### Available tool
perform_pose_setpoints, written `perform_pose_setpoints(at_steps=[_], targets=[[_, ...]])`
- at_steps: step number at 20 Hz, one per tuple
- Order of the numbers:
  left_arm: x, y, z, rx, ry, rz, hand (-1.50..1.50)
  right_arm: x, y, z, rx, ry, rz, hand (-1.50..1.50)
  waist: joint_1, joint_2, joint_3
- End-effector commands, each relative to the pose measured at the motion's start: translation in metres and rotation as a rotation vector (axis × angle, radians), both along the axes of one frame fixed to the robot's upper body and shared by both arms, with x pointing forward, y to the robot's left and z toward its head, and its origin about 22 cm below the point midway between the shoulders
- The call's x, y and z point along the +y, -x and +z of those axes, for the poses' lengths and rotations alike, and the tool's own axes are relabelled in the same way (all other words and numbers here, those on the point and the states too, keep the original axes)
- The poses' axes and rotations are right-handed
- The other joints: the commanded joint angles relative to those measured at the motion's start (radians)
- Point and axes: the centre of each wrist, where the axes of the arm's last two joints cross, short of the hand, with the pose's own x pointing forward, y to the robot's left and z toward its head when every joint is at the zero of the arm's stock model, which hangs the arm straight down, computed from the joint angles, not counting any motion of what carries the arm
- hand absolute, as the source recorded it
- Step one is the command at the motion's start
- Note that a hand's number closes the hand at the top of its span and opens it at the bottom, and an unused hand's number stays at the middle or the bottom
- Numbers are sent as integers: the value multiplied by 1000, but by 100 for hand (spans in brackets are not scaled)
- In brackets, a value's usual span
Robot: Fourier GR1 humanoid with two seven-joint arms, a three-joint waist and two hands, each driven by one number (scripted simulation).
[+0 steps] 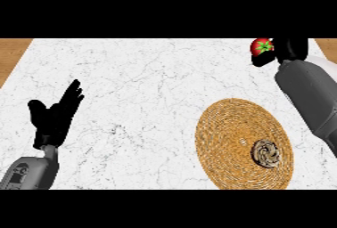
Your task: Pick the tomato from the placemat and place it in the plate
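While unlabelled, tomato sits in right hand

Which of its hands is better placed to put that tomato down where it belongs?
The right hand: its fingers already curl round the tomato, lifted far from the placemat. The left hand rests open at the view's left, holding nothing. Part of a plate shows.

smooth grey forearms, each ending in a black hand with slim fingers
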Motion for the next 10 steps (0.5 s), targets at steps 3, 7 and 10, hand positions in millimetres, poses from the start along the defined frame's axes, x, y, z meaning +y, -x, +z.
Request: perform_pose_setpoints(at_steps=[3, 7, 10], targets=[[1, 4, -3, -6, -2, -10, 0, 16, -12, 25, -197, -30, -328, 150, 9, 8, 3], [4, 1, -10, -10, -4, 36, 0, -11, -6, 24, -213, -80, -404, 150, -10, 8, 4], [9, -3, 10, -3, 12, -17, 0, -41, 6, 14, -225, -120, -462, 150, -8, 7, 5]])
